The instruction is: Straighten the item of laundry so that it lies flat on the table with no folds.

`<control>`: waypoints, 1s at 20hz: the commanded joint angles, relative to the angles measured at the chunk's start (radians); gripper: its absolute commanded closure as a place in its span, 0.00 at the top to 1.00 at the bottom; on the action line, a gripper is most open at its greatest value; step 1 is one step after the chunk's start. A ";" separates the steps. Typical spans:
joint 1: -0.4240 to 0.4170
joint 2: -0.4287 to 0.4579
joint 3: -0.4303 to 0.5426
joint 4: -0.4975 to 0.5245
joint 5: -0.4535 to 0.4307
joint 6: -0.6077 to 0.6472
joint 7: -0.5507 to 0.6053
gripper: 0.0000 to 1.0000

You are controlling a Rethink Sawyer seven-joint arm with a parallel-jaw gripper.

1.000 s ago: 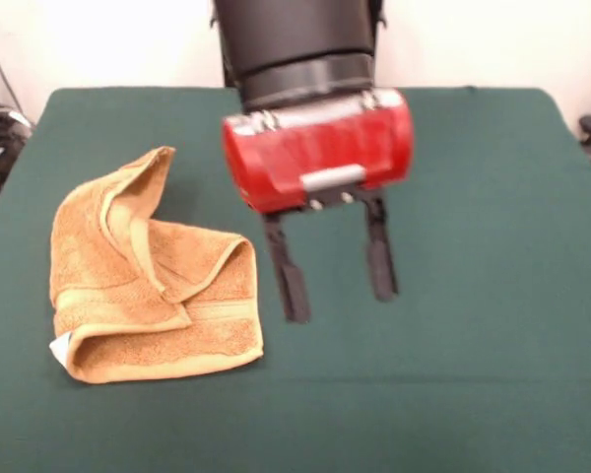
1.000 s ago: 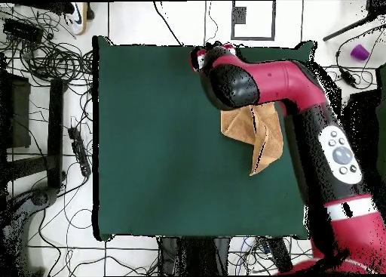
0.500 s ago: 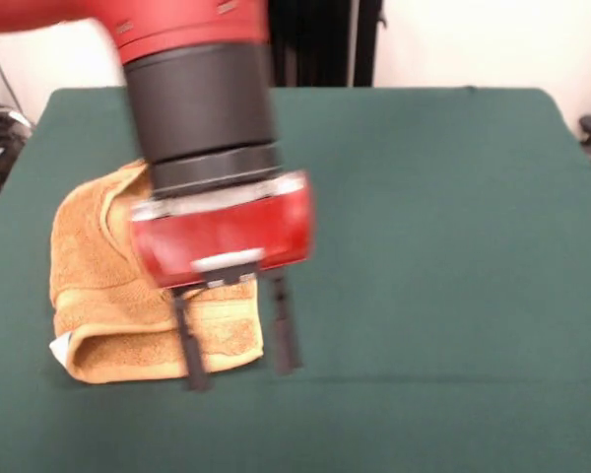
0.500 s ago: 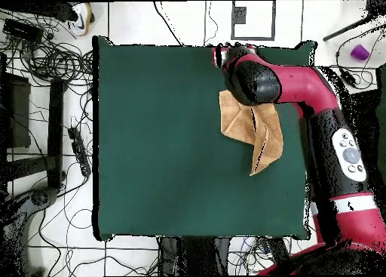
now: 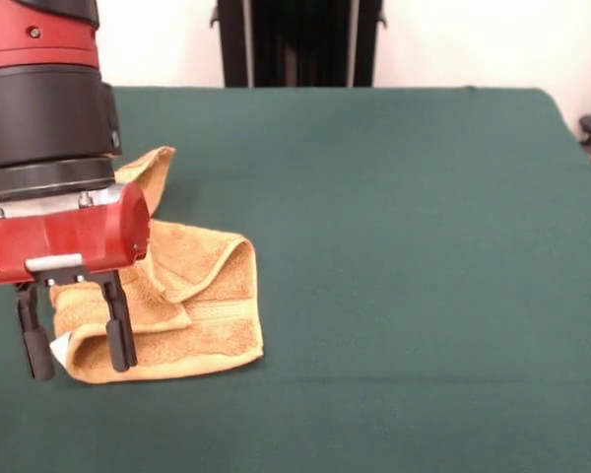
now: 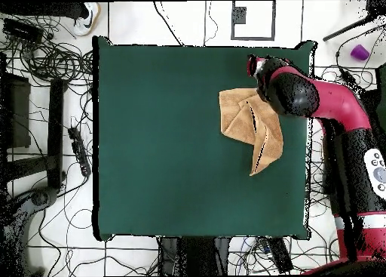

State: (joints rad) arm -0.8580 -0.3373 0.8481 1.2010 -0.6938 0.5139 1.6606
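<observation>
since gripper (image 5: 77, 351) hangs over towel's folded corner with white tag (image 5: 60, 346) between its tips, risk as i judge it: a close here pinches two or more layers at once, so a lift drags whole bundle instead of opening fold. second risk: tips catch only tag or miss the edge, towel slips free. jaws stand almost fully open, holding nothing; contact with cloth unclear. towel (image 5: 192, 296) lies crumpled, folded over itself, near one side edge of table (image 5: 424, 246). overhead: towel (image 6: 245, 123) beside arm's wrist.
</observation>
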 commanded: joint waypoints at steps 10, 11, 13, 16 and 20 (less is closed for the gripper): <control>0.166 0.008 -0.148 0.159 -0.036 -0.150 0.125 1.00; 0.165 0.008 -0.148 0.170 -0.028 -0.152 0.120 1.00; 0.157 0.000 -0.147 0.202 -0.022 -0.170 0.106 1.00; 0.152 -0.026 -0.158 0.254 -0.023 -0.201 0.101 1.00; 0.118 -0.058 -0.160 0.351 -0.034 -0.270 0.100 1.00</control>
State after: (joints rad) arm -0.7577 -0.3545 0.7672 1.3414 -0.6994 0.3007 1.6606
